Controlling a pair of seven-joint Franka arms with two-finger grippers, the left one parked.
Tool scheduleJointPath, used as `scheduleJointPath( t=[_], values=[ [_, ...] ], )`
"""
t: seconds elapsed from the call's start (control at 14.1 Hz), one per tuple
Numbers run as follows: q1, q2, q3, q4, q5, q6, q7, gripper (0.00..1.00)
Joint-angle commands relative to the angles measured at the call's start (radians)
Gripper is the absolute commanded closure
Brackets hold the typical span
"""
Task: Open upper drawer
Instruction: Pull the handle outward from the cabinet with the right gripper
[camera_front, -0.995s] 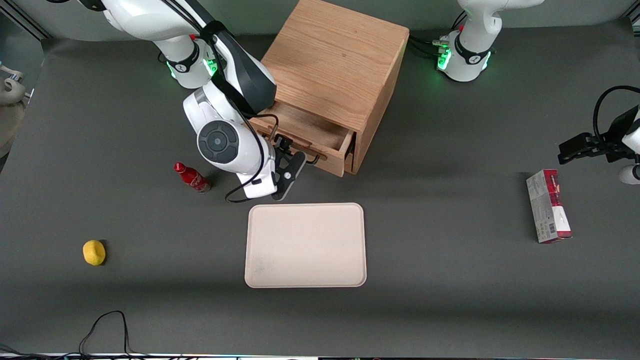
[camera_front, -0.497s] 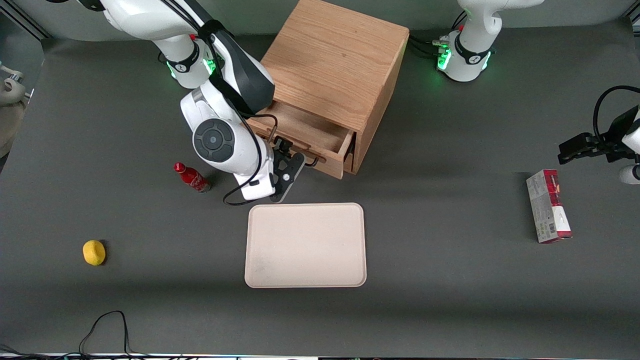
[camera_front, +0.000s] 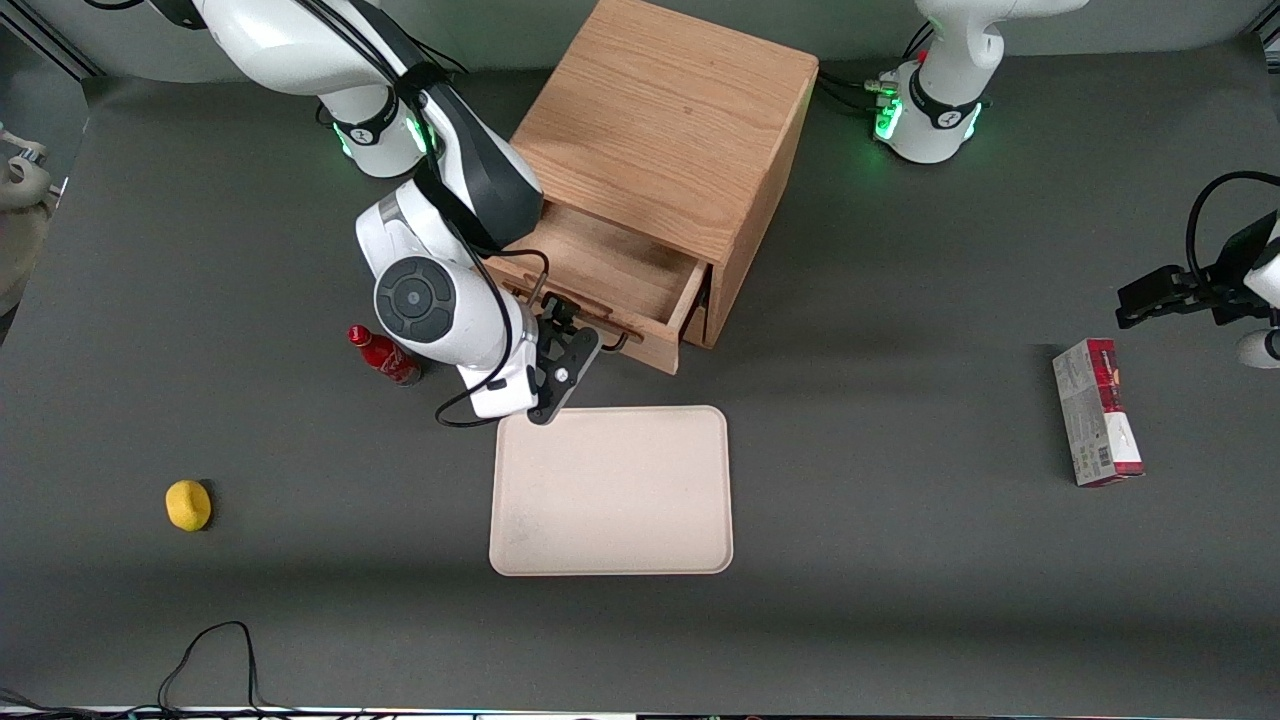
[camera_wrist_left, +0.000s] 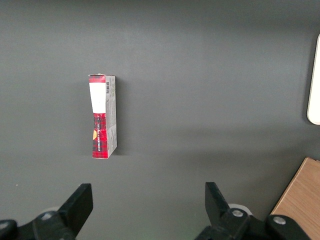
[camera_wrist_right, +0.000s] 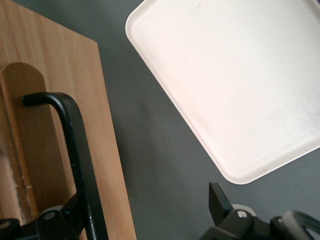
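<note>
The oak cabinet (camera_front: 665, 130) stands at the table's middle. Its upper drawer (camera_front: 610, 270) is pulled partly out, with its bare wooden inside showing. The black bar handle (camera_front: 618, 343) runs along the drawer front (camera_wrist_right: 60, 125) and shows close up in the right wrist view (camera_wrist_right: 80, 150). My right gripper (camera_front: 566, 325) is at the handle, well above the table and nearer the front camera than the drawer front. It is open (camera_wrist_right: 147, 212), its fingers wide apart. One finger (camera_wrist_right: 67, 215) lies against the bar and the other finger (camera_wrist_right: 218, 200) hangs free over the mat. The lower drawer is mostly hidden under the upper one.
A cream tray (camera_front: 610, 490) lies close in front of the drawer, right under the wrist (camera_wrist_right: 230, 75). A red bottle (camera_front: 383, 355) lies beside my arm. A yellow fruit (camera_front: 188, 504) is toward the working arm's end. A red-and-white box (camera_front: 1095, 412) lies toward the parked arm's end (camera_wrist_left: 102, 115).
The upper drawer has slid farther out toward the front camera. My gripper and wrist have moved the same way with the handle, to the tray's corner.
</note>
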Motion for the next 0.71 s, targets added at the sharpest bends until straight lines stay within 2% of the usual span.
scheduleJointPath(
  t=[0.0,0.28,0.64],
  values=[
    [-0.003,0.041,-0.014,0.058,-0.018,0.005,-0.070,0.00],
    [-0.035,0.059,-0.022,0.076,-0.015,0.005,-0.132,0.00],
    [-0.043,0.078,-0.022,0.116,-0.015,0.005,-0.130,0.00]
  ],
)
